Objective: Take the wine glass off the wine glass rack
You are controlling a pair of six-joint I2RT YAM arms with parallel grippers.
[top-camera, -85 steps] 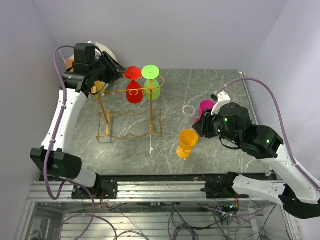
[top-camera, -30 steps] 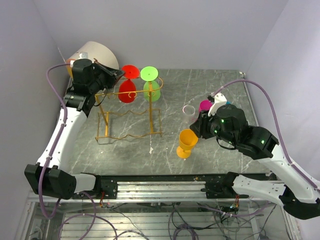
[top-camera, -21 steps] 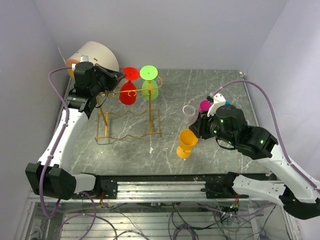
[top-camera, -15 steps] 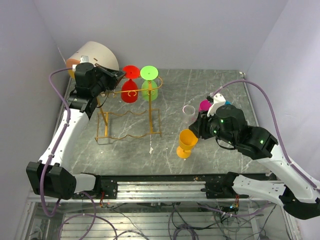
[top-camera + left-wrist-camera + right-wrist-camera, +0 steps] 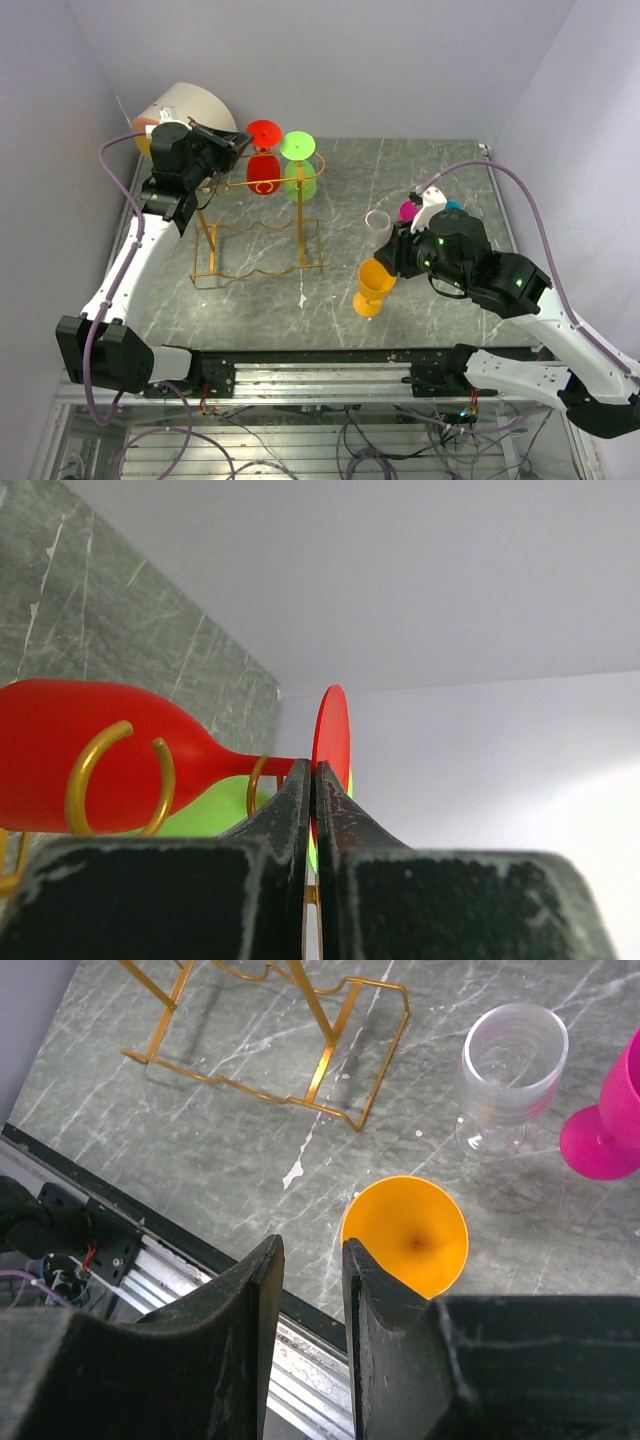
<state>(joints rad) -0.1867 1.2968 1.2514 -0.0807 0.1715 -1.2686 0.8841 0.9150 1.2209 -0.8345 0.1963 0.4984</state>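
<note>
1. Kept clenched with the left gripper (image 5: 312,768) on the rim of the red wine glass's foot.
2. Drawn slightly toward the far wall during the last second, foot and bowl together, along the top rail of the wine glass rack (image 5: 331,1045).
3. Not yet freed: still ringed at bowl and stem by gold loops, just beside the green wine glass (image 5: 303,180).
4. Judged as mid-extraction, with more sliding needed to clear the loops.
5. Held parted and empty at the right gripper (image 5: 310,1250), unchanged, above the orange glass (image 5: 405,1230) on the table (image 5: 420,180).
</note>
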